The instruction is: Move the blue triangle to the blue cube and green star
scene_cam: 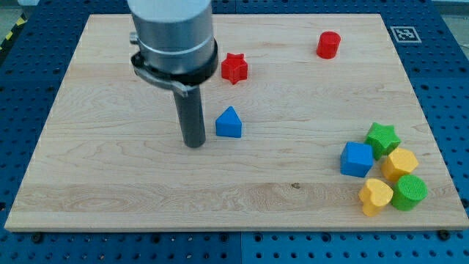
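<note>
The blue triangle [229, 122] lies near the board's middle. My tip [195, 144] rests on the board just to the triangle's left, a small gap apart. The blue cube [357, 159] sits at the view's right, touching the green star [382, 138] above and to its right.
A yellow hexagon block [401, 163], a green cylinder [409, 192] and a yellow heart [376, 196] cluster beside the cube and star. A red star [234, 68] lies above the triangle. A red cylinder [328, 45] stands at the top right. The wooden board [110, 183] ends near the cluster.
</note>
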`<state>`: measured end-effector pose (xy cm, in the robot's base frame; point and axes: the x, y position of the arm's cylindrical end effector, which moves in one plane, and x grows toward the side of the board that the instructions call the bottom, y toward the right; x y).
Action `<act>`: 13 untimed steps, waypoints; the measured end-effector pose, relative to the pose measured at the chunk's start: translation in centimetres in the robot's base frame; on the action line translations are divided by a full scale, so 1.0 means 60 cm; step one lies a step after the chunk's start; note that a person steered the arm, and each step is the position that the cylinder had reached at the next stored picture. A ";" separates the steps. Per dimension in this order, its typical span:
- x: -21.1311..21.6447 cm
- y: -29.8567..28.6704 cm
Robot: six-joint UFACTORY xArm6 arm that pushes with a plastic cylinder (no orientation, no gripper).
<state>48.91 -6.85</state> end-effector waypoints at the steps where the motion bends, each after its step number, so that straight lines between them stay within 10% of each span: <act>1: -0.005 0.064; 13: -0.037 0.291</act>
<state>46.67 10.63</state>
